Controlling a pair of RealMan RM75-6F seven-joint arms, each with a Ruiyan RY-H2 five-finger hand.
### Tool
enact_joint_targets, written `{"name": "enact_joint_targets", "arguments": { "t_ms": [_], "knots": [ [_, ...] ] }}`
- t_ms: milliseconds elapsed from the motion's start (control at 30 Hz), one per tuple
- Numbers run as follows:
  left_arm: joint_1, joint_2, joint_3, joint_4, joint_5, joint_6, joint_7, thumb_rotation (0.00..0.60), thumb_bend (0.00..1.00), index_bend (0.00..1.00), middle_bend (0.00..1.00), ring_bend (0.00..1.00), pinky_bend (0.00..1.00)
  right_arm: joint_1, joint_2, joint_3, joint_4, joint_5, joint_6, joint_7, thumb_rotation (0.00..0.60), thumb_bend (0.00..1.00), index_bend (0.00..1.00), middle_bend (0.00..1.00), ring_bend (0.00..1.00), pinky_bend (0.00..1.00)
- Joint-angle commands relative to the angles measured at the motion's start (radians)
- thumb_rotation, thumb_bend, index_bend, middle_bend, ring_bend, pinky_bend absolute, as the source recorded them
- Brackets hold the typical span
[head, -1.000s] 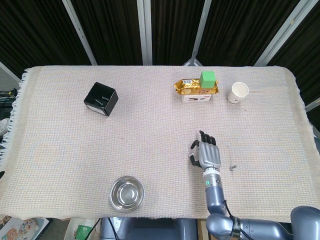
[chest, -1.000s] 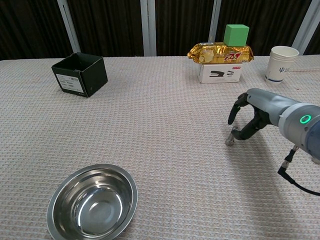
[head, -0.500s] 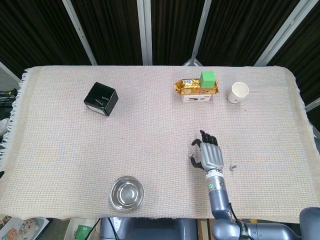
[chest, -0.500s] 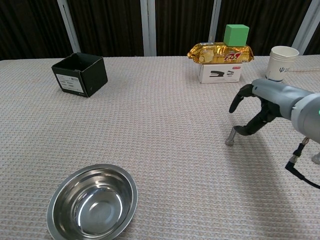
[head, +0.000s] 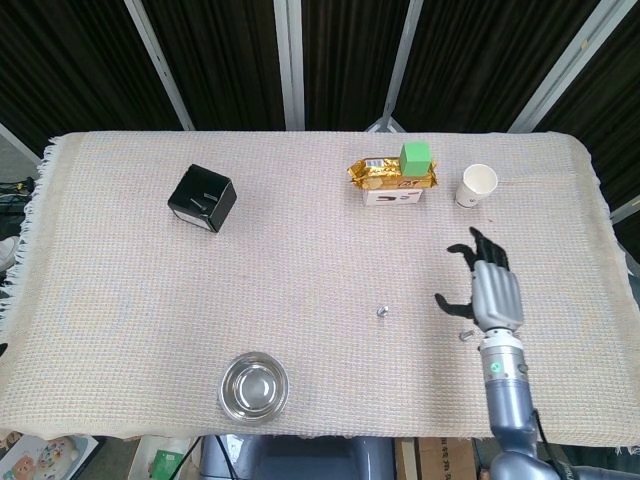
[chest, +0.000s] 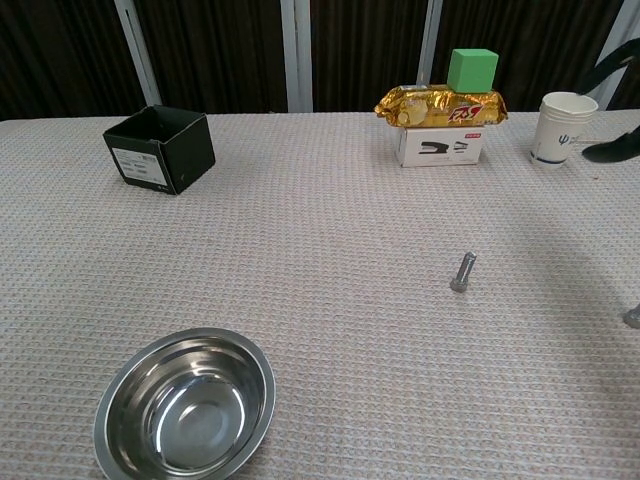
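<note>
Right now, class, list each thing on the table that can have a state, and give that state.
right hand: open, holding nothing
bolt: standing upright on the cloth
black box: open-topped
steel bowl: upright, empty
paper cup: upright
green block: atop snack packet

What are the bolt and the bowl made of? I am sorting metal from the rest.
The bolt looks like plain steel: dull grey, with a faint sheen along its shank. The bowl looks like polished stainless steel: its inside shows bright mirror-like reflections. Neither can be confirmed by look alone.
</note>
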Motion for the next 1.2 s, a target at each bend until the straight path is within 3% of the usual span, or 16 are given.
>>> {"name": "enact_joint_targets", "arguments": {
  "t_ms": [33,100,200,300,467,533,667,900,1200],
  "knots": [
    [0.001,-0.003,-0.005,0.001,-0.011,0.003,0.007,0.6,0.07,0.19,0.11,0.02,0.05,-0.116,0.179,0.033,-0.078,-0.051,-0.082,0.205,0.6,0.22,0.29,0.01,0.0,0.0],
    [0.0,-0.004,-0.007,-0.002,-0.018,0.001,0.01,0.6,0.07,0.19,0.11,0.02,0.05,-0.181,0.265,0.019,-0.107,-0.13,-0.113,0.312,0.6,0.22,0.29,0.01,0.0,0.0],
    [0.0,-0.004,-0.004,-0.003,-0.01,0.001,0.013,0.6,0.07,0.19,0.11,0.02,0.05,-0.284,0.382,-0.06,-0.127,-0.299,-0.136,0.403,0.6,0.22,0.29,0.01,0.0,0.0],
    [0.002,-0.003,-0.003,-0.003,-0.003,0.006,0.007,0.6,0.07,0.19,0.11,0.02,0.05,-0.361,0.428,-0.136,-0.074,-0.48,-0.117,0.475,0.6,0.22,0.29,0.01,0.0,0.0],
    [0.009,0.0,-0.001,-0.003,0.004,0.016,-0.007,0.6,0.06,0.19,0.11,0.02,0.05,-0.443,0.331,-0.237,0.169,-0.754,0.014,0.507,0.6,0.22,0.28,0.01,0.0,0.0],
    [0.012,0.002,0.0,-0.002,0.007,0.02,-0.012,0.6,0.07,0.19,0.11,0.02,0.05,-0.458,0.285,-0.265,0.26,-0.806,0.041,0.536,0.6,0.22,0.26,0.01,0.0,0.0],
    [0.015,0.003,0.001,-0.002,0.012,0.025,-0.017,0.6,0.07,0.18,0.11,0.02,0.05,-0.468,0.233,-0.306,0.393,-0.839,0.04,0.56,0.6,0.2,0.22,0.01,0.0,0.0],
    [0.013,0.0,0.002,-0.001,0.02,0.024,-0.013,0.6,0.07,0.18,0.11,0.02,0.05,-0.46,0.18,-0.283,0.487,-0.814,0.065,0.466,0.6,0.2,0.15,0.01,0.0,0.0],
    [0.012,0.002,0.005,0.005,0.025,0.017,-0.023,0.6,0.07,0.18,0.11,0.02,0.05,-0.466,0.18,-0.28,0.501,-0.797,0.084,0.443,0.6,0.2,0.15,0.01,0.0,0.0]
  ]
}}
